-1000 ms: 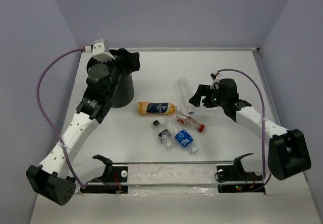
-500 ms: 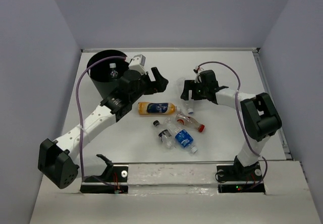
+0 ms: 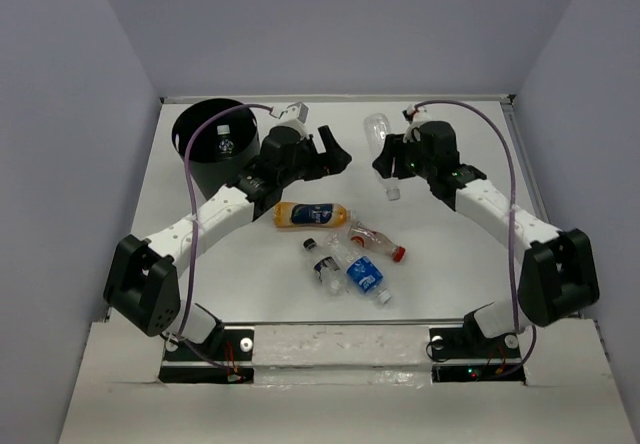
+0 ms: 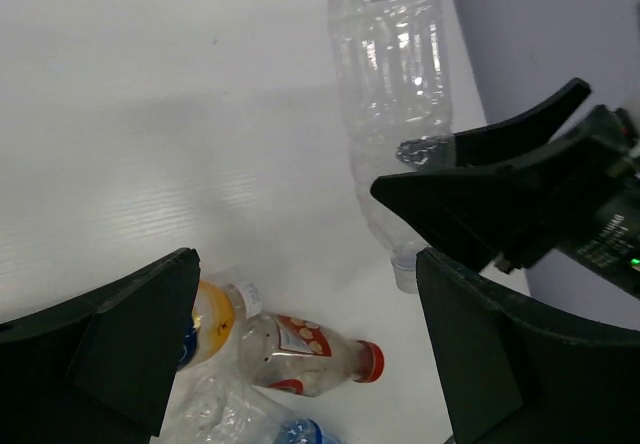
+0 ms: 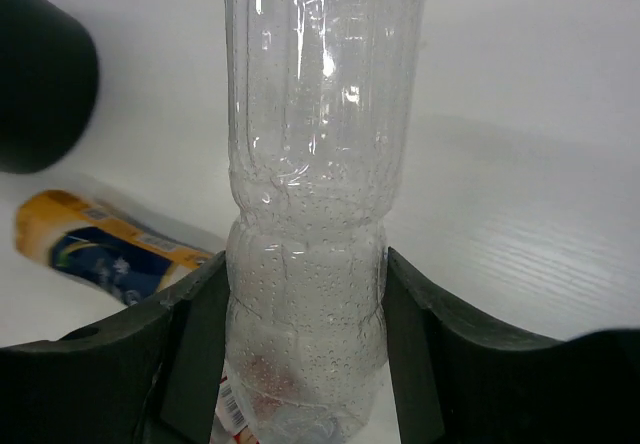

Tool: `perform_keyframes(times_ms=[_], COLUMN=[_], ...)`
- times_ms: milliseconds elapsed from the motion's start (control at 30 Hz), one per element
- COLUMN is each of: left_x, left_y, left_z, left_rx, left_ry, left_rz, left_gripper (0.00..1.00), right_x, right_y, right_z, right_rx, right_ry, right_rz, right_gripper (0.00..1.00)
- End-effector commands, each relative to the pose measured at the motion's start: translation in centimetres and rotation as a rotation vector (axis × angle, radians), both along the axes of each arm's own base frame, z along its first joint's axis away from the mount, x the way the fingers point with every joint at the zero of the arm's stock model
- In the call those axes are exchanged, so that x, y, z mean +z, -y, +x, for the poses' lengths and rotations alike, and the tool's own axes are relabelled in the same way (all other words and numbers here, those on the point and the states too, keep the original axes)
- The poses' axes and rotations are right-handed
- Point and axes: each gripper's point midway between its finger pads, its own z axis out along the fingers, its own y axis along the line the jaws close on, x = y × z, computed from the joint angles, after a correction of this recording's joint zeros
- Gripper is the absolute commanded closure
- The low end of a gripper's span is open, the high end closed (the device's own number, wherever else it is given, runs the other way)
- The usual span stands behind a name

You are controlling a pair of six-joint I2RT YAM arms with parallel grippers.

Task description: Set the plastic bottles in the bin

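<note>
At the far-left corner of the white counter [image 3: 450,294] stands the black cylindrical bin [image 3: 205,176]. The left pincer [image 3: 332,156], spread wide and empty, has swung from the bin toward counter centre. The right pincer [image 5: 305,284] has just closed and now pinches the clear ribbed white-capped plastic bottle [image 3: 378,132] near the far edge. Transfer to the bin likely follows, but the left arm crosses that path. An orange-liquid bottle [image 3: 310,213] and smaller bottles [image 3: 365,276] remain at centre.

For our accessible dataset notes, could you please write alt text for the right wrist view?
The right gripper clamps a clear bottle at its waist, and the bottle fills the middle of the frame. On the white table behind, an orange-liquid bottle with a blue label lies at left, and the black bin shows in the upper left corner.
</note>
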Motion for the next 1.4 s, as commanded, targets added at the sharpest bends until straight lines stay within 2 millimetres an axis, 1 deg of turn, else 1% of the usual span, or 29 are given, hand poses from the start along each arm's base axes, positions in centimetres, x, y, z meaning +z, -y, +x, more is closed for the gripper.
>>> perform_keyframes(times_ms=[0, 33, 67, 133, 167, 233, 267, 300, 333, 433, 500, 533, 567, 667, 733, 767, 867, 933, 967, 1067, 1100, 1133, 1167, 1200, 1233, 1267, 1300, 1333, 1367], left_x=[8.0, 8.9, 9.1, 9.2, 9.7, 10.2, 10.6, 10.6, 10.5, 9.9, 9.5, 8.8, 8.2, 7.2, 6.9, 7.2, 7.0, 7.4, 7.4, 8.1, 8.9, 9.2, 9.3, 9.6, 10.7, 11.2, 11.3, 12.1, 13.8], left_y=[3.3, 3.9, 4.3, 5.0, 5.5, 6.1, 6.2, 6.5, 7.0, 7.9, 8.2, 8.3, 8.2, 7.5, 7.8, 8.0, 8.3, 8.2, 8.0, 7.3, 6.8, 6.4, 5.4, 4.8, 3.8, 2.9, 1.2, 0.0, -2.2], left_z=[-0.2, -0.6, -0.7, -1.0, -1.3, -2.0, -2.3, -2.6, -2.9, -3.3, -3.0, -2.8, -2.4, -1.2, -1.1, -1.0, -0.6, -0.5, -0.4, -0.5, -0.6, -0.6, -0.1, 0.1, 0.0, 0.3, 1.2, 1.1, 1.8], left_rx=[-0.118, -0.150, -0.167, -0.199, -0.218, -0.250, -0.265, -0.275, -0.285, -0.301, -0.287, -0.279, -0.247, -0.160, -0.160, -0.165, -0.152, -0.147, -0.138, -0.125, -0.119, -0.116, -0.096, -0.087, -0.078, -0.066, -0.031, -0.022, 0.019], left_ry=[0.143, 0.155, 0.157, 0.155, 0.168, 0.176, 0.190, 0.190, 0.185, 0.174, 0.165, 0.151, 0.133, 0.143, 0.140, 0.145, 0.146, 0.155, 0.162, 0.186, 0.202, 0.208, 0.206, 0.211, 0.230, 0.237, 0.237, 0.250, 0.288], left_rz=[-0.248, -0.296, -0.316, -0.344, -0.380, -0.415, -0.446, -0.453, -0.453, -0.452, -0.442, -0.425, -0.395, -0.304, -0.297, -0.303, -0.296, -0.306, -0.307, -0.302, -0.307, -0.307, -0.302, -0.301, -0.311, -0.312, -0.298, -0.284, -0.282], left_gripper=[0.01, 0.01, 0.01, 0.01, 0.01, 0.01, 0.01, 0.01, 0.01, 0.01, 0.01, 0.01, 0.01, 0.01, 0.01, 0.02, 0.10, 0.28, 0.42, 0.60, 0.61, 0.63, 0.67, 0.67, 0.67, 0.67, 0.67, 0.67, 0.67], right_x=[7.6, 7.0, 8.2, 8.5, 8.7, 8.9, 8.9, 8.6, 9.3, 9.9, 10.2, 10.4, 11.2, 11.4, 11.3, 11.0, 10.8, 10.6, 10.5, 10.5, 10.5, 10.7, 10.8, 10.9, 11.0, 11.4, 11.3, 11.5, 11.4], right_y=[-0.9, -1.4, -1.9, -3.0, -3.2, -4.1, -4.0, -4.0, -4.1, -4.6, -4.7, -4.8, -4.8, -4.7, -4.7, -4.8, -4.9, -4.9, -4.8, -4.6, -4.5, -4.4, -4.4, -4.3, -4.3, -4.1, -4.0, -3.7, -3.5], right_z=[-3.4, -4.8, -6.0, -7.7, -8.7, -10.2, -10.8, -11.0, -11.5, -13.0, -13.5, -14.0, -13.8, -14.4, -14.5, -14.5, -14.5, -14.7, -14.7, -15.1, -15.2, -15.4, -15.5, -15.7, -16.0, -16.5, -17.0, -17.7, -18.1], right_rx=[0.102, 0.145, 0.176, 0.229, 0.253, 0.295, 0.303, 0.308, 0.326, 0.377, 0.396, 0.404, 0.402, 0.413, 0.420, 0.419, 0.421, 0.418, 0.410, 0.406, 0.402, 0.402, 0.400, 0.403, 0.410, 0.416, 0.422, 0.427, 0.430], right_ry=[0.160, 0.128, 0.146, 0.143, 0.136, 0.132, 0.133, 0.124, 0.137, 0.138, 0.144, 0.151, 0.186, 0.191, 0.187, 0.177, 0.171, 0.171, 0.170, 0.170, 0.165, 0.173, 0.170, 0.172, 0.170, 0.180, 0.170, 0.178, 0.177], right_rz=[0.115, 0.153, 0.182, 0.216, 0.240, 0.267, 0.274, 0.278, 0.295, 0.324, 0.333, 0.337, 0.345, 0.355, 0.356, 0.357, 0.363, 0.362, 0.358, 0.360, 0.359, 0.362, 0.366, 0.371, 0.374, 0.379, 0.377, 0.381, 0.380], right_gripper=[0.54, 0.54, 0.54, 0.54, 0.54, 0.54, 0.54, 0.54, 0.54, 0.54, 0.54, 0.53, 0.53, 0.53, 0.53, 0.53, 0.53, 0.53, 0.52, 0.35, 0.26, 0.22, 0.19, 0.16, 0.10, 0.08, 0.06, 0.02, 0.02])
